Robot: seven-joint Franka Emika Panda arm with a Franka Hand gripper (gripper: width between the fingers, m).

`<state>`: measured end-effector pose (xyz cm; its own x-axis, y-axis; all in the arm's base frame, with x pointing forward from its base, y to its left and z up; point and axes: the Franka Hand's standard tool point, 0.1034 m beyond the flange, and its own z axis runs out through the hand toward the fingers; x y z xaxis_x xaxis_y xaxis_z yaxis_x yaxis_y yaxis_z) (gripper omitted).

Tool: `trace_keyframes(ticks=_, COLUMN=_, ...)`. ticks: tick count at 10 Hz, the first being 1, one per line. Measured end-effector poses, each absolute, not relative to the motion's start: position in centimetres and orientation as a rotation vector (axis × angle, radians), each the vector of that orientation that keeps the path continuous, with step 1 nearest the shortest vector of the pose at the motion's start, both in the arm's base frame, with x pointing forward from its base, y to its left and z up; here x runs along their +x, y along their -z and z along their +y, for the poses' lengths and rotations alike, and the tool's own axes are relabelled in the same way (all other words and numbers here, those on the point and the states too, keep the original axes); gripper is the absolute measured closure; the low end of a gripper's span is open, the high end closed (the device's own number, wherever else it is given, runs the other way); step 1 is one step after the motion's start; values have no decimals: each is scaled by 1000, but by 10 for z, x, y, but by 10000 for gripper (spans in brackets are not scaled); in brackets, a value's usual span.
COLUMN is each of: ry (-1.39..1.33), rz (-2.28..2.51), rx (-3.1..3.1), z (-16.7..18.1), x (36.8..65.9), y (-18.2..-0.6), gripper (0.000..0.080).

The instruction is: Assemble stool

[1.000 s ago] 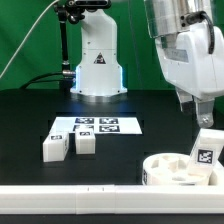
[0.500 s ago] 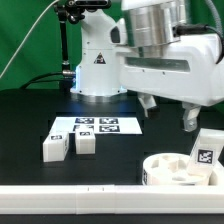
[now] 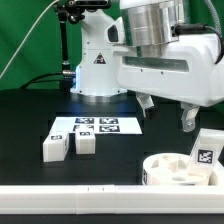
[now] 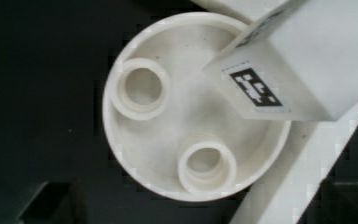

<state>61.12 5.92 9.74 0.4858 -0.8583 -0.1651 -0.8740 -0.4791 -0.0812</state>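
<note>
Reading the seat [image 3: 165, 172] first: it lies sockets-up at the exterior view's lower right, near the border rail [image 3: 80, 193]; one leg [image 3: 207, 148] stands at its rim, socketed or not I cannot tell; a spare leg [image 3: 55, 147] and its twin [image 3: 85, 143] wait close together, beside the marker board [image 3: 97, 126]; gripper [image 3: 168, 112] hovers above the seat, jaws wide, empty; I judge leg-fitting is in hand; next move calls for a square descent onto a leg
</note>
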Motion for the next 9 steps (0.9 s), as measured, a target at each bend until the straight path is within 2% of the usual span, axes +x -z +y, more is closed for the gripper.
trace_keyframes(ticks=3, ry=-253, rz=1182, rx=-2788, z=31, x=595, y=-94, gripper=150)
trace_keyframes(ticks=6, ry=-247, rz=1125, rx=-2808, z=31, x=595, y=-94, gripper=150)
trace_keyframes(ticks=9, ry=-208, rz=401, rx=-3092, z=22, x=594, y=-93, gripper=150)
